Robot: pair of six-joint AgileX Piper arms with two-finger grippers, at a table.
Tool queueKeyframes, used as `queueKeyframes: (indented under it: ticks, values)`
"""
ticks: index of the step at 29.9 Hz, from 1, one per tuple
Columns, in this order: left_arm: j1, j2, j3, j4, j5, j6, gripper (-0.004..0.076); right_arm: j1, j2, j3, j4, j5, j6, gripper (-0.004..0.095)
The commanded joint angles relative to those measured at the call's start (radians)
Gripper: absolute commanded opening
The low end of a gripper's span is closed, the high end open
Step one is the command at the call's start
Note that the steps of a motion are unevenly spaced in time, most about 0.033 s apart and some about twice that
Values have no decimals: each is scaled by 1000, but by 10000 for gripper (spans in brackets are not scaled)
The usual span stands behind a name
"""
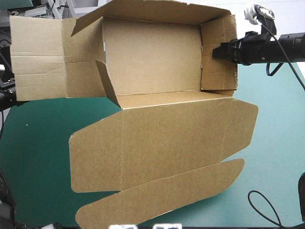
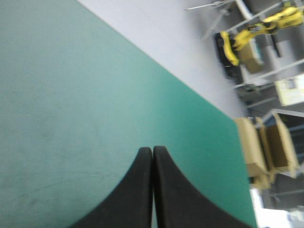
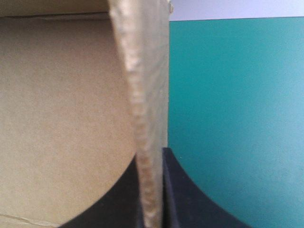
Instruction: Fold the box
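Note:
The brown box lies at the back of the table as an open tray, with its back wall and right wall raised. Its lid lies flat toward the front, with rounded flaps. The left wall panel is spread flat and one small flap stands up. My right gripper is shut on the right wall; in the right wrist view the board's edge runs between the gripper's fingers. My left gripper is shut over bare teal-green cover and holds nothing. It shows only partly in the high view, behind the left panel.
Teal-green cover shows to the right of the lid and at the front left. In the left wrist view the table's edge runs ahead of the left gripper.

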Motion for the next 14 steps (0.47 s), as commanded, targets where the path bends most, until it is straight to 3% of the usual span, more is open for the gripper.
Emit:
queueKeyframes:
  ticks: [1,14]
  values:
    - [-16,1,-27,-252,149,56,-8,-6,-53,-33,149,2,-10,-13]
    - [-229,-148,-27,-304,177,60,-9,-6,-45,-31,128,-17,-14,-13]
